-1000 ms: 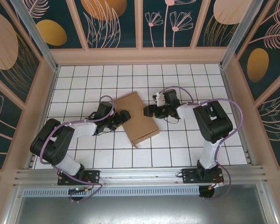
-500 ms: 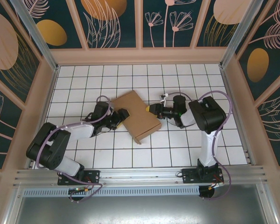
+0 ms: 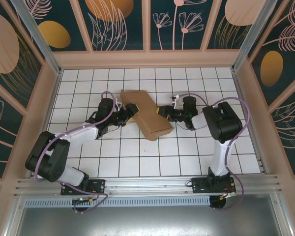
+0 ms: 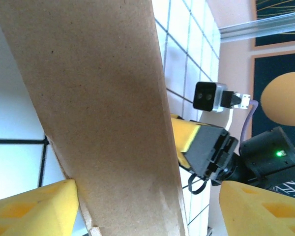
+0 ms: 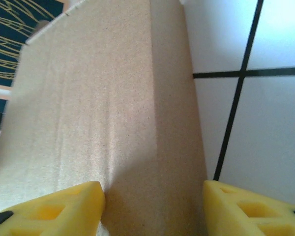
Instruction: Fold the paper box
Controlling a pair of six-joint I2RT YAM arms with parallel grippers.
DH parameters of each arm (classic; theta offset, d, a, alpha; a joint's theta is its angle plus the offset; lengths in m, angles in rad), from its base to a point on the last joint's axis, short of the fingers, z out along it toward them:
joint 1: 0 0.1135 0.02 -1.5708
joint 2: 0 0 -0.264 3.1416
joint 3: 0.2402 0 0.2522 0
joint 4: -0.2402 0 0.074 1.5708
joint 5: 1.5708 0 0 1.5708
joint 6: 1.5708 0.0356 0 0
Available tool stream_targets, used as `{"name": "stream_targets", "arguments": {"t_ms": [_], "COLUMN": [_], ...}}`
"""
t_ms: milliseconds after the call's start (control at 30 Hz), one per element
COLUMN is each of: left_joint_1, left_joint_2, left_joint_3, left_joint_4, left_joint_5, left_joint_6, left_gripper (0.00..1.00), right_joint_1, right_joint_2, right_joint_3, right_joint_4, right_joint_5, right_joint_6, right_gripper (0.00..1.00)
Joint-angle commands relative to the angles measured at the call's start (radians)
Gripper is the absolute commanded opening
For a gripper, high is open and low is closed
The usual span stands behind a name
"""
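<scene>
**A:** Where's the paper box (image 3: 146,117)?

**B:** In the middle of the tabletop (image 3: 187,157), lying aslant between my two arms. A flap (image 3: 128,93) juts out at its far left end.

**A:** And your jaws?

**B:** My left jaws straddle one edge, released. One pad (image 4: 34,206) touches the cardboard and the other pad (image 4: 260,209) stands apart. My right jaws grasp the opposite edge, with both pads (image 5: 54,206) against it.

**A:** Which step is this?

**B:** I judge the box mostly formed, and I'm steadying it to close that flap. Next I should clamp with the left, then press the flap along its crease without skewing the box.

**A:** Anything unclear?

**B:** The slots and tabs are hidden. Whether the box lies flat or is tipped up, I cannot tell.
</scene>
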Motion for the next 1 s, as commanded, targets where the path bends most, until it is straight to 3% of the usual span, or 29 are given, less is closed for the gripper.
{"name": "stream_targets", "arguments": {"t_ms": [0,267,567,967], "left_joint_1": [-0.046,-0.052,-0.055,-0.054], "left_joint_2": [0.030,0.091,0.141,-0.009], "left_joint_3": [0.079,0.143,0.137,0.089], "left_joint_4": [0.194,0.231,0.248,0.085], "left_joint_5": [0.143,0.149,0.146,0.085], "left_joint_6": [-0.026,-0.050,-0.051,0.052], "left_gripper": [0.75,0.75,0.74,0.75], "right_joint_1": [0.061,0.082,0.079,0.081], "right_joint_2": [0.019,0.004,-0.078,-0.204], "right_joint_3": [-0.004,0.077,0.127,0.190], "right_joint_4": [-0.359,-0.525,-0.539,-0.658], "right_joint_5": [0.059,0.176,0.203,0.281], "right_joint_6": [-0.157,-0.257,-0.293,-0.364], "right_gripper": [0.57,0.59,0.60,0.61]}}
